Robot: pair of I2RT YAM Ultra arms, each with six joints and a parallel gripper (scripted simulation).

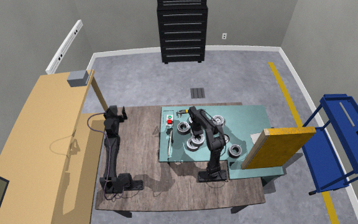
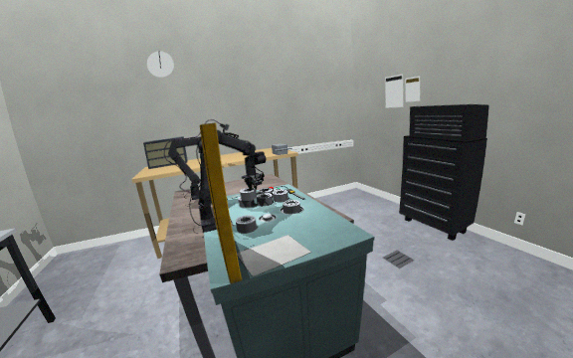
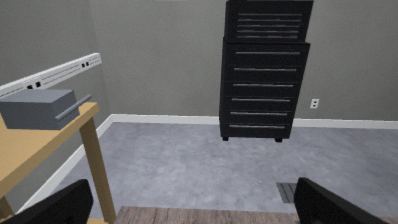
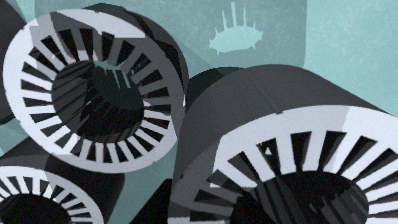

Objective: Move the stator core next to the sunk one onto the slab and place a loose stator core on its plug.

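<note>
Grey-white stator core [image 1: 197,139] [image 2: 248,194] [image 4: 280,95] grasped by the right gripper [image 1: 197,133] [image 2: 251,185] [image 4: 201,188]. Directly below the hand and that core: another core [image 1: 192,145] [image 2: 247,203], partly covered. Teal slab [image 1: 247,116] [image 2: 336,229] under the hand carries more cores, several near it.

Farther toward the yellow panel [image 1: 286,149] [image 2: 222,209]: bare plug [image 1: 226,138] [image 2: 267,217] in the slab, outer core [image 1: 237,150] [image 2: 246,224] standing near it.

Left gripper [image 1: 125,113] [image 3: 195,202] released, fingers wide, well apart from the cores; black drawer chest [image 1: 183,34] [image 2: 443,174] [image 3: 262,85] beyond, drawers closed.
</note>
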